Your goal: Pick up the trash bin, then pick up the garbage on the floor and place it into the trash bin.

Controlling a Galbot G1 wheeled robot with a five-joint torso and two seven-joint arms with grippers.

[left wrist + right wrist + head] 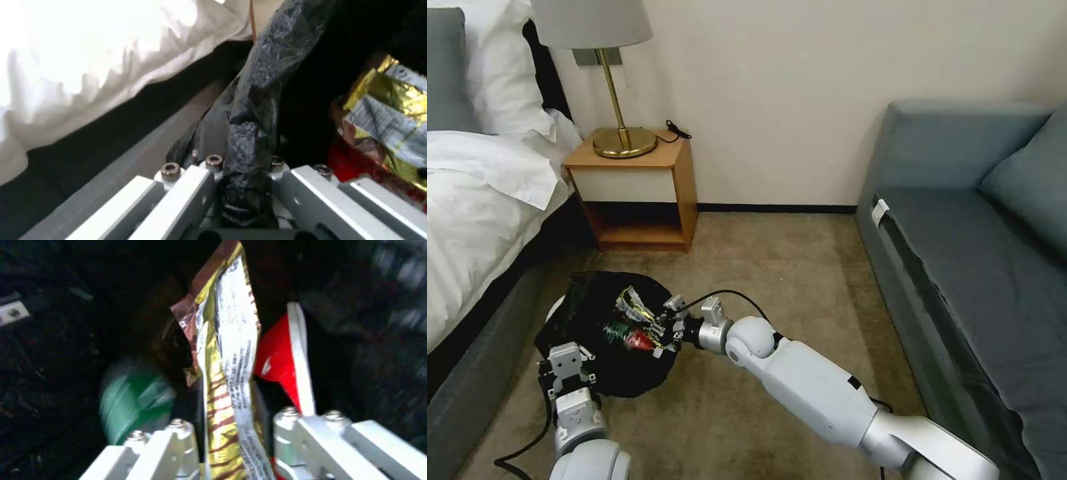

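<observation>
At lower left of the head view, your left gripper (567, 368) clamps the trash bin (602, 337) rim while the right gripper (662, 328), inside it, grips the gold wrapper (227, 373); release is what remains.

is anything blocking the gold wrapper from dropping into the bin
Nothing visible does. The right gripper holds the gold wrapper over the open trash bin, above the red packet already inside. The left gripper grips the rim.
</observation>
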